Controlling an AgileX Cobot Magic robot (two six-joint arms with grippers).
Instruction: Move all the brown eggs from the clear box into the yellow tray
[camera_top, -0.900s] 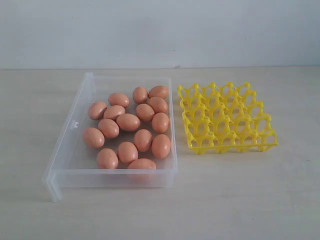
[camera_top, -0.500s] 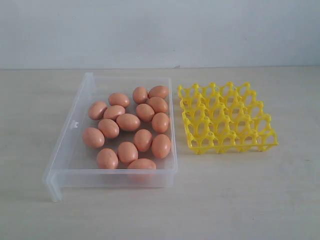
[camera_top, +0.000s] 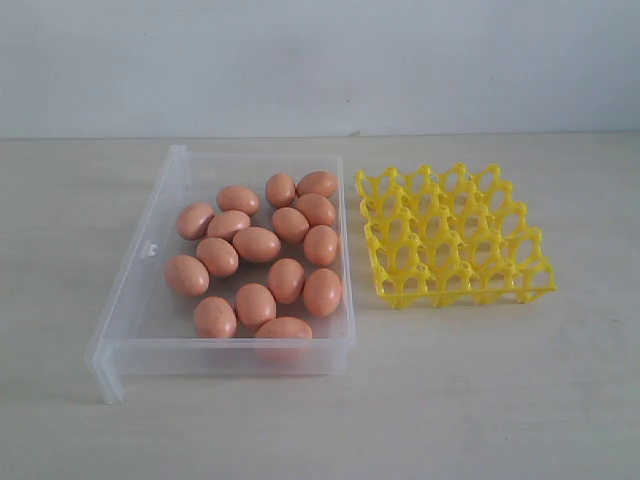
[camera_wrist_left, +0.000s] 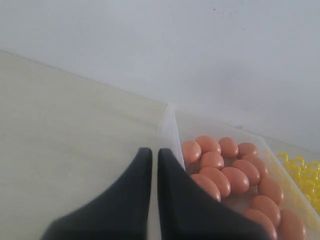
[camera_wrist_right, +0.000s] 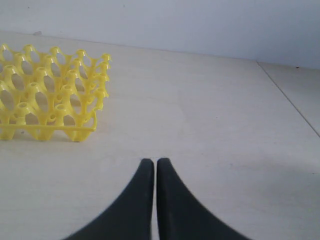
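Both my grippers are pressed together, clear of the eggs and the tray.

My left gripper has its jaws together with nothing between them, hanging over the table just outside one wall of the clear box. Past that wall, inside the box, lie the brown eggs, a loose cluster on the floor, many touching each other, crowded toward the side facing the yellow tray. My right gripper is likewise closed on nothing, over bare table on the tray's far side from the box, well apart from the tray. The tray stands just beside the box. Every egg I see is in the box.
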